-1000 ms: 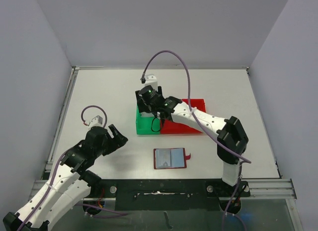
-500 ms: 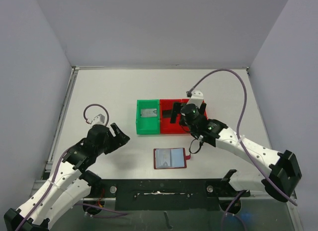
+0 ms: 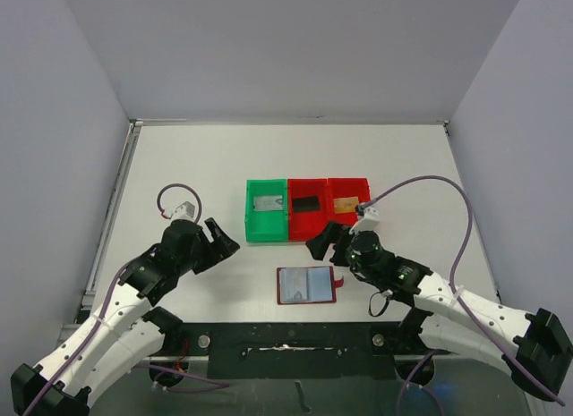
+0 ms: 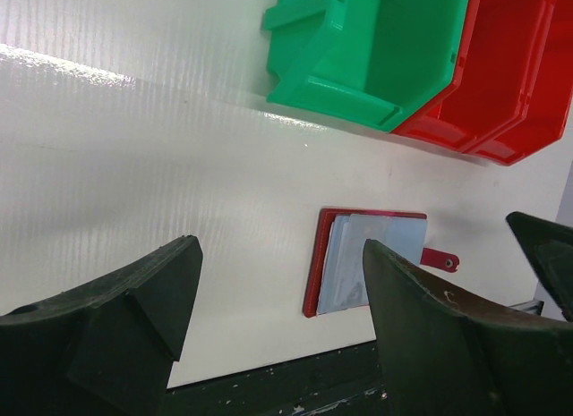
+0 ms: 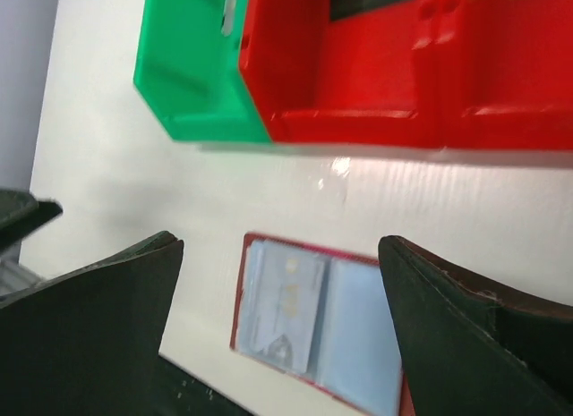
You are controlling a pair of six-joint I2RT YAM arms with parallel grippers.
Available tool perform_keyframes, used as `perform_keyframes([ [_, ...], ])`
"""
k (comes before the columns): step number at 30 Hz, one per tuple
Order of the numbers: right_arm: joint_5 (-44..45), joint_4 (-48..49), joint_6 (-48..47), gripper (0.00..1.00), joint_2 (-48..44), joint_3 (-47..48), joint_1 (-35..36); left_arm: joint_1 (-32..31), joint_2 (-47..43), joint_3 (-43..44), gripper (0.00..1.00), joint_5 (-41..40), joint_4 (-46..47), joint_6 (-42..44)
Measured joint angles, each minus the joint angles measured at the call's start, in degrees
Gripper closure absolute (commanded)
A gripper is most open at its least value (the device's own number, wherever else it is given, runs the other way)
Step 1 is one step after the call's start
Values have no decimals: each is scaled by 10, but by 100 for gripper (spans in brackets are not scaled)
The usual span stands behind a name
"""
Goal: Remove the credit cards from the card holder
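Note:
The dark red card holder [image 3: 306, 285] lies open near the table's front edge, pale blue pockets up, red tab to its right. It also shows in the left wrist view [image 4: 369, 258] and the right wrist view [image 5: 318, 322], where a pale card sits in its left pocket. A silver-grey card [image 3: 268, 202] lies in the green bin, a black card [image 3: 307, 204] in the middle red bin, a gold-orange card [image 3: 346, 203] in the right red bin. My right gripper [image 3: 323, 241] is open and empty just above the holder's right end. My left gripper [image 3: 218, 240] is open and empty, left of the bins.
The green bin [image 3: 251, 221] and two red bins [image 3: 324, 226] stand side by side at mid-table, behind the holder. The black table rail [image 3: 295, 337] runs along the front edge.
My right arm has swung from the green bin across the red bins and down to just above the holder. My left gripper has edged slightly right.

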Motion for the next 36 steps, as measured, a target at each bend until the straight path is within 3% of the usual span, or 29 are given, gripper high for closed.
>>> perform_keyframes([
  [7, 60, -105, 87, 22, 174, 101, 145, 0, 0, 0, 27, 2, 3, 0],
  [11, 98, -177, 127, 32, 263, 158, 182, 0, 0, 0, 27, 2, 3, 0],
  [21, 94, -209, 134, 39, 326, 175, 180, 0, 1, -6, 28, 6, 5, -2],
  [36, 5, -149, 97, 54, 356, 163, 127, 0, 30, -9, 28, 33, 36, -2],
])
